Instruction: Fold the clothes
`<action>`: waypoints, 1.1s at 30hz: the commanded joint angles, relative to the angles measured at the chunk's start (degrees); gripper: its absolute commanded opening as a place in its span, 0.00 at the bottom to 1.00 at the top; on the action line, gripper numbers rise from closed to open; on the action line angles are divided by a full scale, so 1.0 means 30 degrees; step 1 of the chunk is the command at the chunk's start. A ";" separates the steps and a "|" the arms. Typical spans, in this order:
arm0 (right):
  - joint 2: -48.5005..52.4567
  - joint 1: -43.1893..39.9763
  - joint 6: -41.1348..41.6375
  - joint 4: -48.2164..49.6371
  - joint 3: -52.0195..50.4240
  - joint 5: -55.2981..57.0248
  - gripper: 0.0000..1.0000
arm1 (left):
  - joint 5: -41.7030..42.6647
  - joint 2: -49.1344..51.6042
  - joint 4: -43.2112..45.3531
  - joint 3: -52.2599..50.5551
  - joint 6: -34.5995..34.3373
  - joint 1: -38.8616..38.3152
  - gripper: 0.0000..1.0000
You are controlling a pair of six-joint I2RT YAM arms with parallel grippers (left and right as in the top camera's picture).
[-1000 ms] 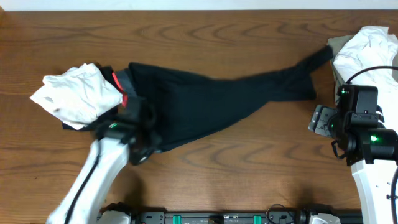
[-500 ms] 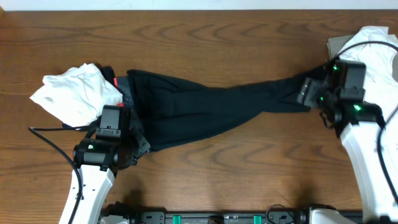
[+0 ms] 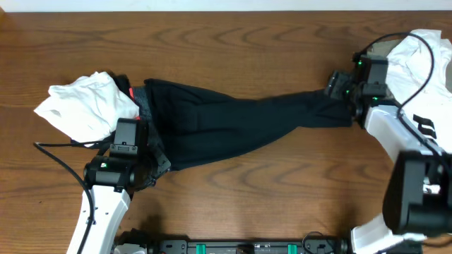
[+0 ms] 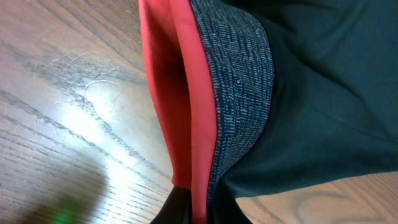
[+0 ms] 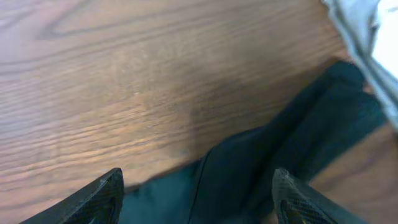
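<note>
The long black pants lie stretched across the table, waistband at the left, leg ends at the right. My left gripper is shut on the red-and-grey waistband, pinched between the fingertips at the bottom of the left wrist view. My right gripper is open over the leg ends, its fingers spread on either side of the black cloth. A white top lies bunched at the left beside the waistband.
A pile of white tops, one with black print, lies at the right edge over a beige piece. My right arm reaches across that pile. Bare wood shows in front of the pants.
My right gripper has moved down, left and toward the back from the table's right side to the leg ends. My left gripper took the waistband a second ago and lifted it a little, and now holds still.
</note>
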 commanded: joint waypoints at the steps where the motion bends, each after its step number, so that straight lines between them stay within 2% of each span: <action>1: 0.1100 -0.0153 0.0321 0.0845 0.0109 -0.0226 0.74 | -0.0306 0.0022 -0.0015 -0.0051 0.0255 0.0138 0.06; 7: 0.2368 -0.0160 0.0321 0.2186 0.0109 -0.0306 0.74 | -0.0306 0.0022 -0.0015 -0.0051 0.0248 0.0138 0.06; 12: 0.2645 -0.0160 0.0313 0.2033 0.0109 -0.0255 0.73 | -0.0306 0.0022 -0.0015 -0.0051 0.0255 0.0138 0.06; 15: 0.2652 -0.0160 0.0321 0.2047 0.0109 -0.0211 0.67 | -0.0306 0.0022 -0.0015 -0.0051 0.0255 0.0138 0.06; 16: 0.2652 -0.0160 0.0328 0.2033 0.0109 -0.0211 0.56 | -0.0306 0.0022 -0.0022 -0.0051 0.0248 0.0138 0.06; 18: 0.2652 -0.0160 0.0619 0.1967 0.0109 -0.0211 0.26 | -0.0306 0.0022 -0.0022 -0.0051 0.0255 0.0138 0.06; 20: 0.2652 -0.0160 0.1020 0.1967 0.0109 -0.0211 0.01 | -0.0306 0.0022 -0.0007 -0.0051 0.0255 0.0138 0.06; 27: 0.1712 -0.0219 0.1180 0.2033 0.0160 -0.0357 0.01 | -0.0299 -0.0051 0.1188 0.0015 0.0321 0.0138 0.06; 30: 0.0073 -0.0539 0.1180 0.1800 0.0714 -0.0357 0.01 | -0.0299 -0.0109 0.3577 0.0597 0.0656 0.0138 0.06; 33: -0.1931 -0.1217 0.1173 0.0444 0.2273 -0.0350 0.01 | -0.0306 -0.0102 0.7628 0.1355 0.1115 0.0160 0.06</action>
